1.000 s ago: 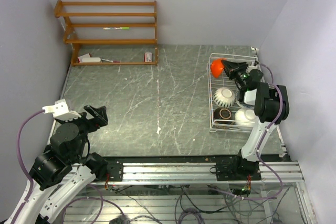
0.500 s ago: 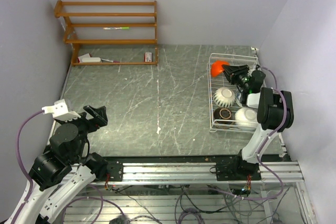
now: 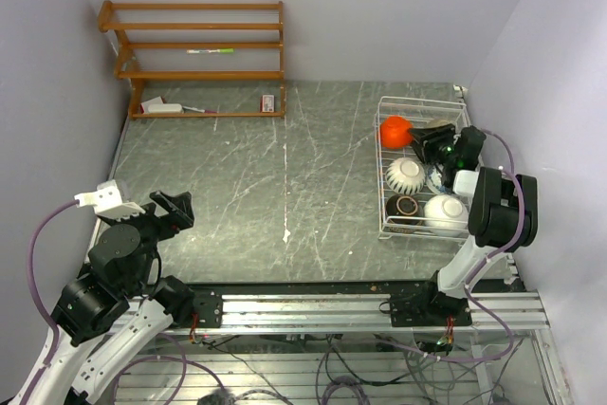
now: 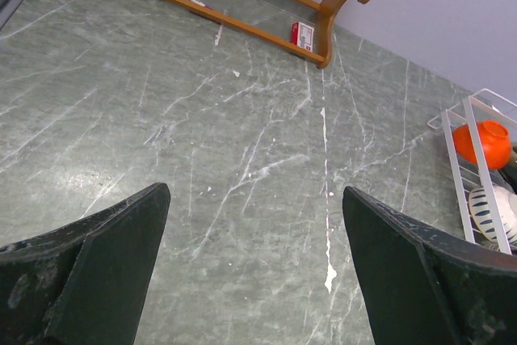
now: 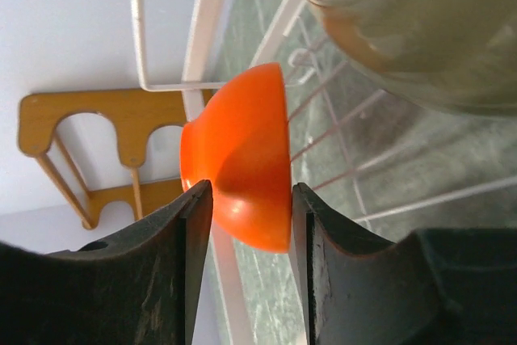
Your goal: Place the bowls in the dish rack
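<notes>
The bright orange-red bowl [image 3: 395, 130] lies in the far left corner of the white wire dish rack [image 3: 381, 177]. My right gripper [image 3: 424, 139] is just right of it, open. In the right wrist view the orange bowl [image 5: 242, 159] shows on its side between the spread fingertips [image 5: 194, 224], its foot toward the left. A cream bowl [image 5: 420, 30] sits close beside it. The patterned bowl [image 3: 405, 174], a brown bowl [image 3: 408, 206] and a white bowl [image 3: 442, 210] also sit in the rack. My left gripper [image 3: 175, 204] is open and empty over the near left of the table.
A brown wooden shelf unit [image 3: 199, 54] stands at the back left with small items on its lowest shelf. The rack [image 4: 454, 167] sits against the right wall. The grey marbled table [image 3: 285, 168] stretches between the shelf and the rack.
My right gripper has lowered the orange bowl into the rack's far corner. Its jaws have spread apart from the bowl. The left arm has not moved.
</notes>
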Robot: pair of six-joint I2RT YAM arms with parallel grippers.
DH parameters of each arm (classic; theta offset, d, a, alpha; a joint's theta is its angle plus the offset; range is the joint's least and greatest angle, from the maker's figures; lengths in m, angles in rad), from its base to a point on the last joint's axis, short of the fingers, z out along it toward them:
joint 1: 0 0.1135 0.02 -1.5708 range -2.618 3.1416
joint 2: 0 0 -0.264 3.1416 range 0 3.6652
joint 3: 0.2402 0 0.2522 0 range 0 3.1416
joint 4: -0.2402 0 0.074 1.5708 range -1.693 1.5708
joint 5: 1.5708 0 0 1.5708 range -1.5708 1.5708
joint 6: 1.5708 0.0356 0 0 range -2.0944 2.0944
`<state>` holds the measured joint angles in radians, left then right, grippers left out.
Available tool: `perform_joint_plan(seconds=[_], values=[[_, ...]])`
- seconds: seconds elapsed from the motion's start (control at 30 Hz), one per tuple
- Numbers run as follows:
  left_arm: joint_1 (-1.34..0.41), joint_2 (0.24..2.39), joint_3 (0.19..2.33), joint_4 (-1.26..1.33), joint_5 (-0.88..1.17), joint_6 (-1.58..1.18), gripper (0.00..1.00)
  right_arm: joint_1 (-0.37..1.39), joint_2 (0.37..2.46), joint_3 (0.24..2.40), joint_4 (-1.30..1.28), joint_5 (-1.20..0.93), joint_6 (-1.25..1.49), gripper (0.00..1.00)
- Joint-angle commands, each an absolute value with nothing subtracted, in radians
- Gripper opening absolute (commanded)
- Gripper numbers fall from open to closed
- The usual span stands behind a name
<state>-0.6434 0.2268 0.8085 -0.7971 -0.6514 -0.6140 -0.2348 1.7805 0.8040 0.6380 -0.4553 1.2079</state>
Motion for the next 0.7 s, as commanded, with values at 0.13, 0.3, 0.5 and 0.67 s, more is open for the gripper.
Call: perform_joint_plan(seconds=[0.13,0.3,0.5,0.67], values=[[-0.648,0.215,0.821,-0.776,-0.655,-0.615,0.99,-0.251,1.762,0.822,0.518,-0.44,1.144,0.46],[-0.648,0.217,0.822,-0.776,-0.654,-0.615,0.99,-0.255,1.702,0.849,0.442,-0.404,1.089,0.48],[-0.648,0.21,0.82,-0.776,-0.652,-0.615,0.99,-0.255,1.606,0.894,0.301,-0.317,0.992,0.53],[-0.648,0.209,0.82,-0.773,-0.649,-0.613,0.99,-0.247,1.522,0.925,0.21,-0.283,0.901,0.58]])
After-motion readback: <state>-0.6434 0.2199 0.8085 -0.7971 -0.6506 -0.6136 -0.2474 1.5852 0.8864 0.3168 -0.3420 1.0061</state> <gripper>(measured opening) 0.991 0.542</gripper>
